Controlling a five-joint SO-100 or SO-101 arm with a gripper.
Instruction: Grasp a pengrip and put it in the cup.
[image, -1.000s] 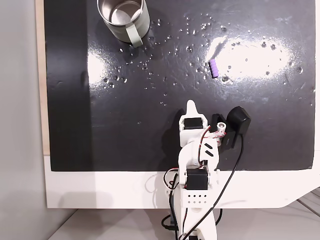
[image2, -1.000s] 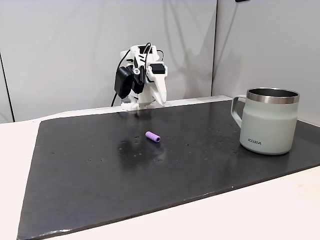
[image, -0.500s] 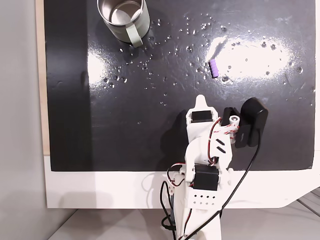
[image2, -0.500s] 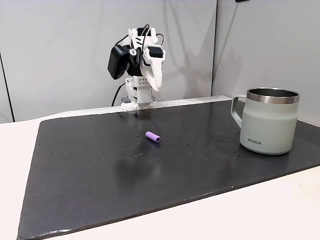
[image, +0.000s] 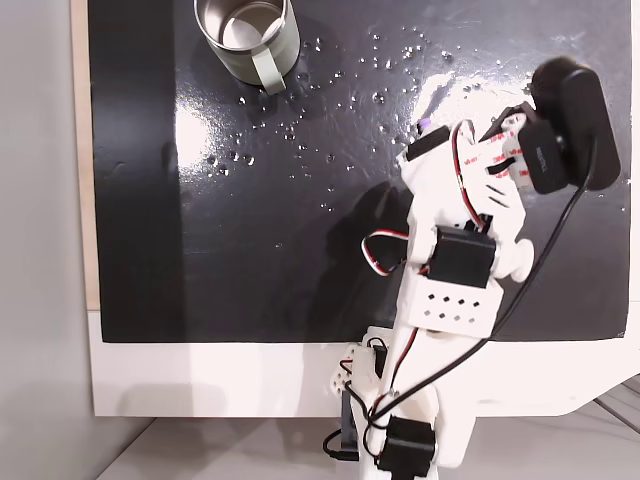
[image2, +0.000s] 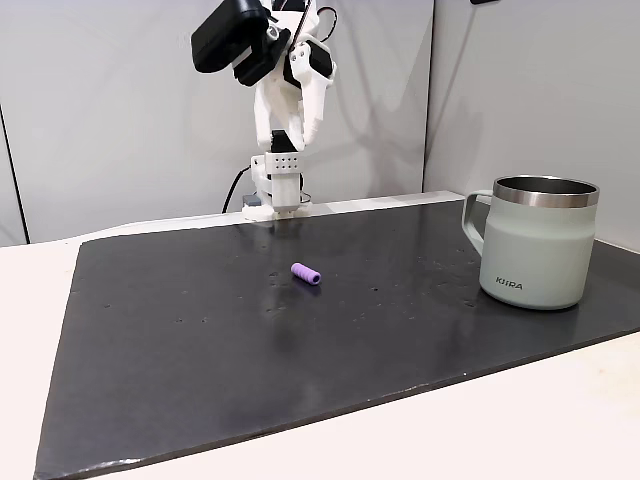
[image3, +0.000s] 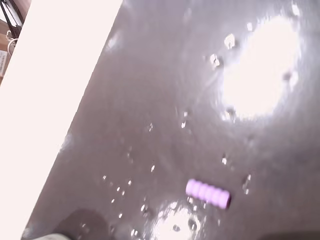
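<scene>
The purple ribbed pengrip (image2: 307, 274) lies on its side on the dark mat, near the middle. From above just its tip (image: 427, 126) peeks out past the raised arm. In the wrist view the pengrip (image3: 208, 194) sits low in the picture. The grey-green metal cup (image2: 538, 243) stands upright at the mat's right in the side view, and at the top left from above (image: 285, 42), handle toward the arm. My gripper (image2: 305, 125) hangs high over the mat's far edge, well above the pengrip, pointing down; from above its tip (image: 418, 150) is next to the pengrip. Its jaws are shut and empty.
The dark glossy mat (image2: 200, 340) covers most of the white table (image: 200, 375), with glare patches and small white specks. The arm's base (image2: 275, 190) stands at the mat's far edge in the side view. Grey walls stand behind.
The arm has unfolded from its low rest and risen high, swinging toward the pengrip's side. The pengrip and cup have not moved.
</scene>
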